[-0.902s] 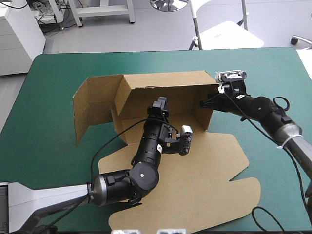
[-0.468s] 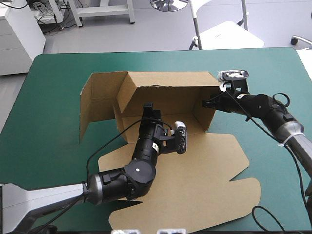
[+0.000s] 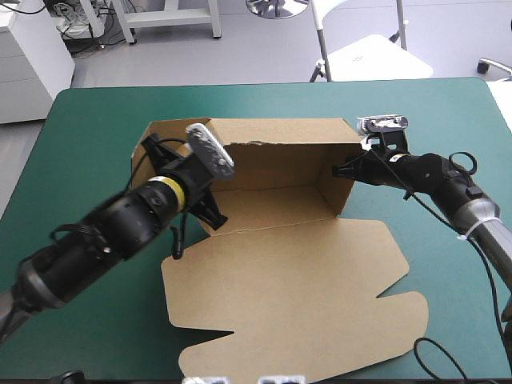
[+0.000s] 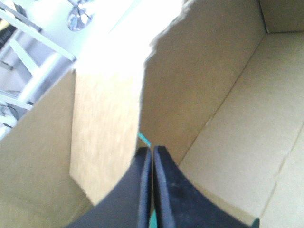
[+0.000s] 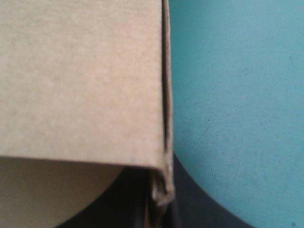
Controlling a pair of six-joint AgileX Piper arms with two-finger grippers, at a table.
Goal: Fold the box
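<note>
Right wrist view alone shows right end effector [image 5: 160, 202] gripping the box [image 5: 80, 76]; left end effector [image 4: 152, 152] clenched.

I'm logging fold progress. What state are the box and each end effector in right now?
box: part-folded, with the back and side walls raised and the front sheet lying flat.
left end effector: shut, its tip at the box's left rear corner, with no board seen between its fingers.
right end effector: shut on the box's right wall.
</note>
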